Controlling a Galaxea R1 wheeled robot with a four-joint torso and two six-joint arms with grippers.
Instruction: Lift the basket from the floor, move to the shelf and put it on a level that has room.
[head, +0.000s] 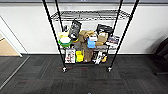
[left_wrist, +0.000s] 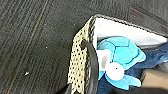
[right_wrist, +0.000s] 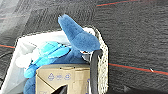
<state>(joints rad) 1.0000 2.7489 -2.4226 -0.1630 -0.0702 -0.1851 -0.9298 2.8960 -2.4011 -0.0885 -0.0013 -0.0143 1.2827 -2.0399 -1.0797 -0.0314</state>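
The shelf (head: 53, 32), a black-post rack on small wheels, stands straight ahead against the white wall. Its upper level (head: 90, 15) is a bare wire-grid tier; the two tiers below are crammed with boxes, books and bags. The woven basket (left_wrist: 78, 60) holds blue plush toys, and a brown box (right_wrist: 62, 76) shows above the basket's (right_wrist: 103, 65) white lining. It hangs over the dark carpet floor (head: 37, 80). My left gripper (left_wrist: 88, 62) clamps a dark finger over one end wall. My right gripper (right_wrist: 96, 72) grips the opposite end the same way.
Tan wooden flooring (head: 6, 48) lies beyond a white frame at the far left. A dark chair-like shape (head: 162, 55) sits at the right edge. Red line marks (right_wrist: 135, 68) cross the carpet. Open carpet stretches between me and the rack.
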